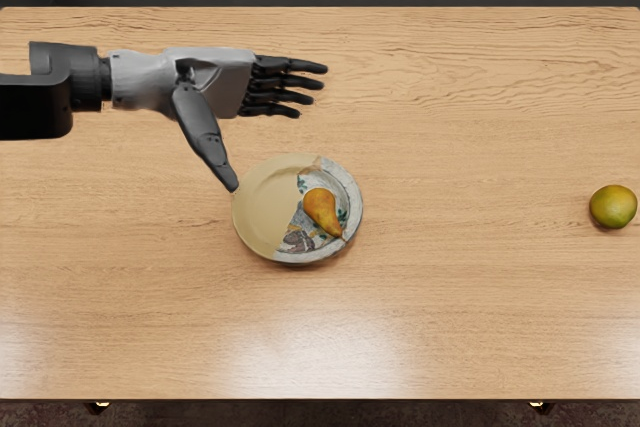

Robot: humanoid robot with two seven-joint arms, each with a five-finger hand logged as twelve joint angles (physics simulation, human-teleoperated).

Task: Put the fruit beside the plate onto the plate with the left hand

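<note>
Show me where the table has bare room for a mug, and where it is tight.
Bare wood on the table runs between the plate and the green fruit at the right, and along the front strip below the plate. Crowded upper left: the open left hand hovers there, thumb near the plate's rim; the pear lies on the plate.

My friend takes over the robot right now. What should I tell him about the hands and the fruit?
Left hand: open, holding nothing, above the table just behind the plate, thumb tip near the plate's left rim.
Right hand: not in view.
Pear: lying on the plate, right of its middle.
Green fruit: far off at the table's right edge, not beside the plate.
Done: the pear is on the plate.
Left: probably only pulling the left arm back.
</note>
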